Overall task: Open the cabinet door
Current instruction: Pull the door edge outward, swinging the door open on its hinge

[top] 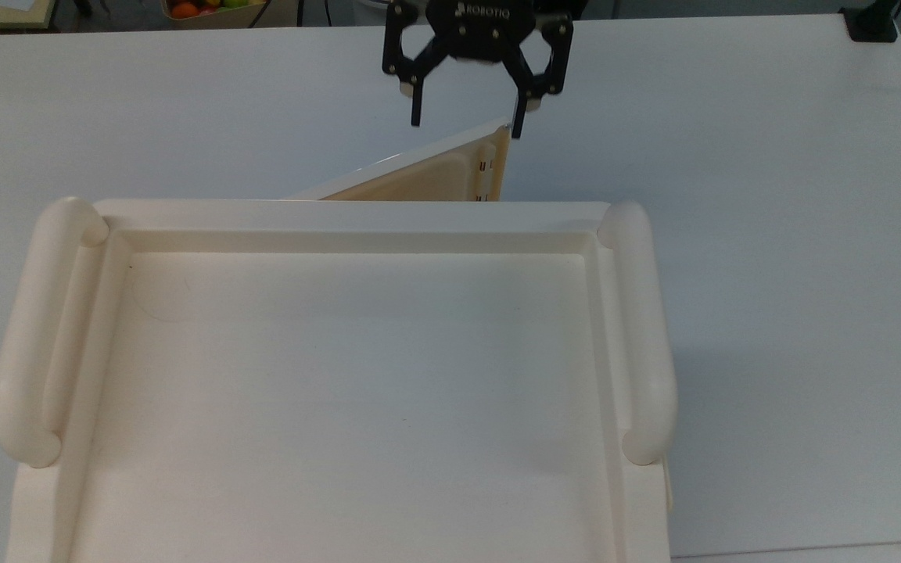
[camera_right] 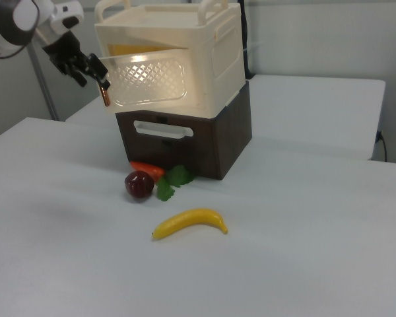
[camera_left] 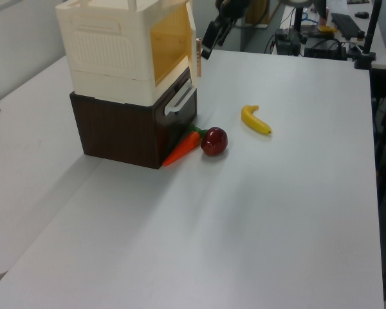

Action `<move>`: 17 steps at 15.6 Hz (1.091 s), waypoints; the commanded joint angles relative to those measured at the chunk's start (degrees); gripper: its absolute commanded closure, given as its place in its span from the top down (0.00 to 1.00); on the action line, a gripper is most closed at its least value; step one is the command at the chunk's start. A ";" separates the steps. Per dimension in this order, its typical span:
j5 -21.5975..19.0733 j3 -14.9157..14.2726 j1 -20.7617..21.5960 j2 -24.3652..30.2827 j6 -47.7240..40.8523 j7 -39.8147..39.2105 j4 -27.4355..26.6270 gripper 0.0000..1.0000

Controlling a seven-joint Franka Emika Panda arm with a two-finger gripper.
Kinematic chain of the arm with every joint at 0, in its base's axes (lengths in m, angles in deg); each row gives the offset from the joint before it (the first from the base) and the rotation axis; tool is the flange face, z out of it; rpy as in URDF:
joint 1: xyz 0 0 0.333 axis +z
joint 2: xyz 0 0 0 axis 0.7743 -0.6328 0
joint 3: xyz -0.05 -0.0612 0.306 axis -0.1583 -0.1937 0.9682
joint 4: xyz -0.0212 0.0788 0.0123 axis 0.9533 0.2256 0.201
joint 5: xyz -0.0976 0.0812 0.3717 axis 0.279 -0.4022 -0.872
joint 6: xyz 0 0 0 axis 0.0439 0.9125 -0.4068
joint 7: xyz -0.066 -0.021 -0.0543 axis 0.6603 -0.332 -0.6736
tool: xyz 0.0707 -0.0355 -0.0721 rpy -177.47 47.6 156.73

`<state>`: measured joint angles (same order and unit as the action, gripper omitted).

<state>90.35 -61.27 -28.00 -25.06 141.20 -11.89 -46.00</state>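
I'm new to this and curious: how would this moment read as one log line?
task: open cabinet door | cabinet door: swung partly open | gripper: open, at door's free edge | banana: on table

Claw (top: pixel 468 123) spread — cabinet door (top: pixel 427 173) ajar

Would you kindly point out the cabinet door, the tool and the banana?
cabinet door (camera_right: pixel 148 80): right view, middle of its patterned outer face.
tool (top: pixel 467 121): top view, midway between its open fingertips.
banana (camera_right: pixel 189 222): right view, middle of its curve.
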 commanded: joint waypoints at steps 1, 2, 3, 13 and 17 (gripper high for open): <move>-1.02 -0.36 0.38 4.34 -1.44 -1.88 -1.04 0.91; -1.02 -0.36 0.38 4.34 -1.35 -1.88 0.36 0.91; -0.94 -0.36 0.29 4.25 -1.08 -1.79 1.16 0.91; 0.21 -0.10 0.55 0.39 21.49 -1.97 1.96 1.00; 0.38 0.34 0.46 -2.07 23.53 -2.23 1.08 1.00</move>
<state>90.45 -60.89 -27.86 -25.82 162.80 -12.85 -43.99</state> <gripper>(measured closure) 0.000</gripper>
